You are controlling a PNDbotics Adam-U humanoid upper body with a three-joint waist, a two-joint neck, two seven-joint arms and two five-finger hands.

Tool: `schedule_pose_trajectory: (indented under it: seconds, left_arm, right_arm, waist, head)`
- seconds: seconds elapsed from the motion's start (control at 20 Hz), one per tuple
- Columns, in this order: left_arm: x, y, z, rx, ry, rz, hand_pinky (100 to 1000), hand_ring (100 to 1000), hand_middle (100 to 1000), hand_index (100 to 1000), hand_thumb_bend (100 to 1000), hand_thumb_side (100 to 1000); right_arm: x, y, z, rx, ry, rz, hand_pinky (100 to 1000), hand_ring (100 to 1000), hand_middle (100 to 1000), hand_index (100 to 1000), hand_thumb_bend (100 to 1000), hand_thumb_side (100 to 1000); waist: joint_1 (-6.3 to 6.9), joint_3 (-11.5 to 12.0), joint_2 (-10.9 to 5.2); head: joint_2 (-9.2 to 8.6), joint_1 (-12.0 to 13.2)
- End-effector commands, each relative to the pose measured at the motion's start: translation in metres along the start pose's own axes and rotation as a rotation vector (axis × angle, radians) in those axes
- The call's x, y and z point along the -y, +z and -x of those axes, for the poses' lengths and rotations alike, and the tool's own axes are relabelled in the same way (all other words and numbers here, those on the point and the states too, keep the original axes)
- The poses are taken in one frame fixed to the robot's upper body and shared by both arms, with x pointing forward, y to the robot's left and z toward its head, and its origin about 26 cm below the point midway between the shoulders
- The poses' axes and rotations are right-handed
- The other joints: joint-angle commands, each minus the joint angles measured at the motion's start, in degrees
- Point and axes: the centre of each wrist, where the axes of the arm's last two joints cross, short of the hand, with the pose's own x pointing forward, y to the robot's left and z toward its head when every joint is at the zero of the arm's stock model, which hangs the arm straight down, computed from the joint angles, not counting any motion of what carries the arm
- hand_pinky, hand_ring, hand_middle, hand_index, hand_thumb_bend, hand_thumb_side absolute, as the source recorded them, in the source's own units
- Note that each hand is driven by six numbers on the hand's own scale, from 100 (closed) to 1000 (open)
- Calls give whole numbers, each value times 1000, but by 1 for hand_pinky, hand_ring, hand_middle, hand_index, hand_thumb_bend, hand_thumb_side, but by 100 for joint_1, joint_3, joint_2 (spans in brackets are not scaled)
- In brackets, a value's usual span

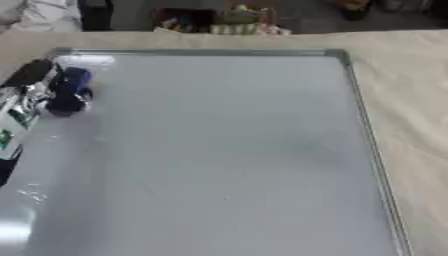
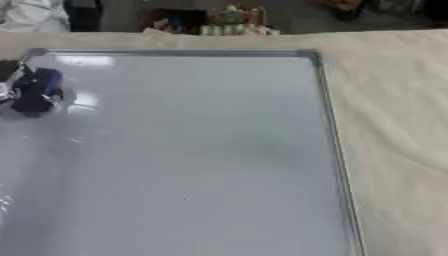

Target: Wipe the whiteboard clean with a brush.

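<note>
At the far left edge of the left eye view, the robot's left hand point(image 1: 31, 92) reaches onto the upper left corner of the whiteboard point(image 1: 219, 150). It shows black and silver parts, and its fingers appear curled around a blue brush point(image 1: 70, 90), though the blur makes the exact hold hard to read. The brush stands on the board surface just below the top rim and close to the left edge, its dark lower end touching the board. To the right, the whiteboard fills most of the view, a pale grey sheet with a thin metal frame point(image 1: 372, 145). A faint smudge point(image 2: 271, 147) lies near its middle. Further right, the board rests on a tabletop point(image 2: 394, 125) covered in beige cloth.
</note>
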Motion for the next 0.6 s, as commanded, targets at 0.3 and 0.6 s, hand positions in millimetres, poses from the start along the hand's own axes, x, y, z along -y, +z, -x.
schedule_pose_trajectory:
  seconds: [0.3, 0.6]
  left_arm:
    - [-2, -1, 3, -12, -39, 85, 594, 599, 443, 341, 277, 330]
    - [-4, -1, 2, 1, -27, 118, 607, 628, 478, 419, 324, 355]
  right_arm:
    - [7, -10, -5, 43, 7, 20, 785, 803, 740, 798, 100, 1000]
    - [7, -9, -5, 39, 4, 24, 784, 802, 738, 798, 100, 1000]
  waist:
    - [-16, -25, -121]
    - [-13, -18, -136]
  head:
    - [-28, -12]
    - [-18, -34]
